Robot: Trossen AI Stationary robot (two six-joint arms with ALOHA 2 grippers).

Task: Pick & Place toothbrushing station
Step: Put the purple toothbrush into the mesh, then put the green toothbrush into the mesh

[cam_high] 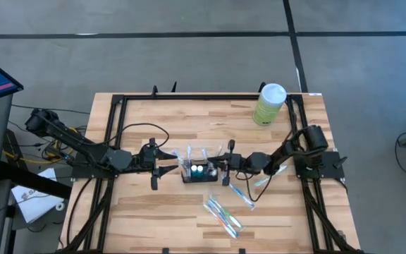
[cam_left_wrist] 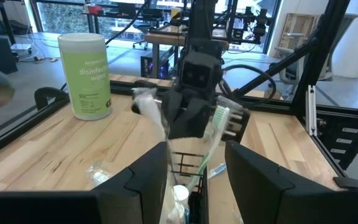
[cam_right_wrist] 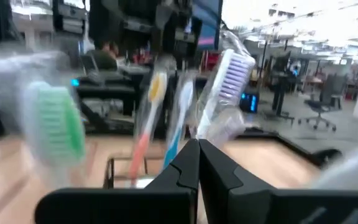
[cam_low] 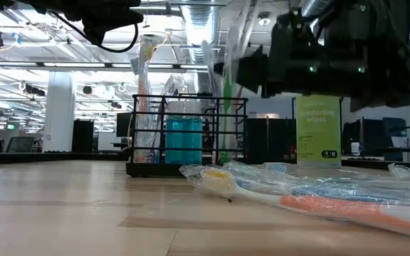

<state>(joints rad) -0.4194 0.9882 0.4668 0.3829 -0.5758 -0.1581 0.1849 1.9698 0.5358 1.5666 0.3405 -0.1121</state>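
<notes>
Locates the toothbrushing station (cam_high: 199, 173) at mid-table, upright on the boards, directly between the two grippers and already stocked with several wrapped brushes standing on end. Finds the left gripper (cam_high: 173, 162) just beside the station's left end, raised above it, jaws part open; sees in its own wrist view the black mesh lying in line with the gap between the fingers (cam_left_wrist: 138, 183), apparently clear of both, though cannot confirm whether either one touches. Judges this posture as waiting while the other side is worked. Finds the right gripper (cam_high: 225, 169) just beside the station's right end, clenched, fingertips pressed together; notes a purple-bristled brush (cam_right_wrist: 232, 71) in clear wrap rising just beyond those tips and a green-headed brush (cam_left_wrist: 219, 118) leaning out of the holder beside it. Cannot tell whether anything thin, such as wrapper film, is pinched there. Judges the right side as occupied with seating a brush in a compartment. Records more wrapped toothbrushes (cam_high: 223, 214) lying flat nearer the front edge, well apart from the station, presumably awaiting placement, and a pale-green wipes canister (cam_high: 268, 104) at the far right corner, clear of the work
</notes>
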